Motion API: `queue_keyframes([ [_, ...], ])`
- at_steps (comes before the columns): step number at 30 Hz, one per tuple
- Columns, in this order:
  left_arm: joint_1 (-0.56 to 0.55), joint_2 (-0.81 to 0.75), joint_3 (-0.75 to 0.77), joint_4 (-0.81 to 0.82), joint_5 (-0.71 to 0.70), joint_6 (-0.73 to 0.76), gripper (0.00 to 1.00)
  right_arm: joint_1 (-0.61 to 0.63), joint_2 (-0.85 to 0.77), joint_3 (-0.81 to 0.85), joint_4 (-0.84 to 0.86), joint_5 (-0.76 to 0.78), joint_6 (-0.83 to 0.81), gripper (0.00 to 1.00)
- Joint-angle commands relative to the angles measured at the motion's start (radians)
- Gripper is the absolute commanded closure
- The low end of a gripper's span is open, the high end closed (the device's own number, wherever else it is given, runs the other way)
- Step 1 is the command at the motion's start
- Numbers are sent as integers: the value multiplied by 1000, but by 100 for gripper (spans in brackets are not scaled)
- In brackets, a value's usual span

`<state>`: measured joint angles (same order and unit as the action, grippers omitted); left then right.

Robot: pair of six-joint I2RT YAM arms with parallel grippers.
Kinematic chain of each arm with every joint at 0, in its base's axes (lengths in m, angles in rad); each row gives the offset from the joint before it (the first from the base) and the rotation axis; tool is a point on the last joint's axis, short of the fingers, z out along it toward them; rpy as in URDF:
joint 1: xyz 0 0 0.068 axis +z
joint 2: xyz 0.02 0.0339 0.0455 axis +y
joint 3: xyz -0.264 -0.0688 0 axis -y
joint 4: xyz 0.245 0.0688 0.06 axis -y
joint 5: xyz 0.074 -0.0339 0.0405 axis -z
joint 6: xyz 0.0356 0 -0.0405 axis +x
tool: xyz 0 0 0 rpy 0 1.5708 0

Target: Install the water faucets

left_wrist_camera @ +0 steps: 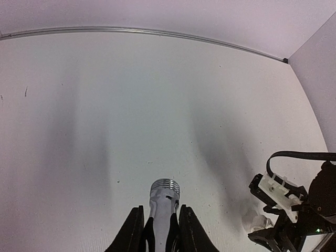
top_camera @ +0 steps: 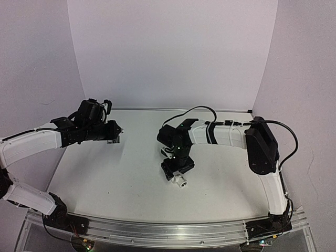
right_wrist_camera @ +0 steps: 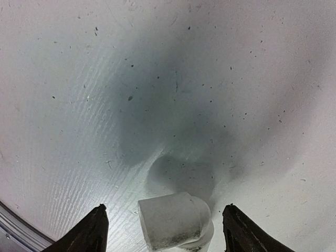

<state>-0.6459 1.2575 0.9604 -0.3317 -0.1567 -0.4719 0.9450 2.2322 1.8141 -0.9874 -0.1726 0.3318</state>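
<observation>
The water faucet (left_wrist_camera: 164,200) is a small shiny silver tap with a ribbed threaded end pointing away from me. My left gripper (left_wrist_camera: 161,228) is shut on its body and holds it above the table. In the top view that left gripper (top_camera: 116,131) hangs at the left of the table with the faucet (top_camera: 113,139) in it. My right gripper (right_wrist_camera: 165,231) points down at the table's middle and stands open. A white plastic elbow fitting (right_wrist_camera: 176,220) lies between its fingers (right_wrist_camera: 90,232), with a gap on each side.
The white elbow fitting (top_camera: 181,182) lies on the white table (top_camera: 121,178) just in front of the right gripper (top_camera: 177,169). Lilac walls close in the back and both sides. A metal rail (top_camera: 157,228) runs along the near edge.
</observation>
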Motion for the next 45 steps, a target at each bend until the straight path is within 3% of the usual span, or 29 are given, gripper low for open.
queue_keyframes([
  [1,8,-24,9,57,25,12,100,-17,19,9,-35,-26,-31,33],
  [3,8,-33,5,57,27,12,100,-26,11,-4,-30,-36,-35,34],
  [7,9,-49,-1,59,27,8,100,-43,1,-35,-6,-58,-39,46],
  [12,10,-58,-2,59,35,1,99,-45,-12,-64,20,-49,-45,48],
  [17,11,-54,3,57,29,0,100,-45,-67,-117,102,-25,-35,70],
  [24,13,-58,16,56,26,-8,100,-43,-259,-356,456,128,-8,99],
  [28,15,-71,8,57,33,-19,100,-44,-362,-547,740,216,10,100],
  [32,17,-65,26,50,47,-21,100,-46,-361,-572,819,305,-16,100],
  [37,17,-54,32,51,47,-33,100,-46,-392,-775,1247,402,-181,100],
  [45,17,-75,20,51,44,-46,100,-32,-338,-938,1711,484,-258,100],
])
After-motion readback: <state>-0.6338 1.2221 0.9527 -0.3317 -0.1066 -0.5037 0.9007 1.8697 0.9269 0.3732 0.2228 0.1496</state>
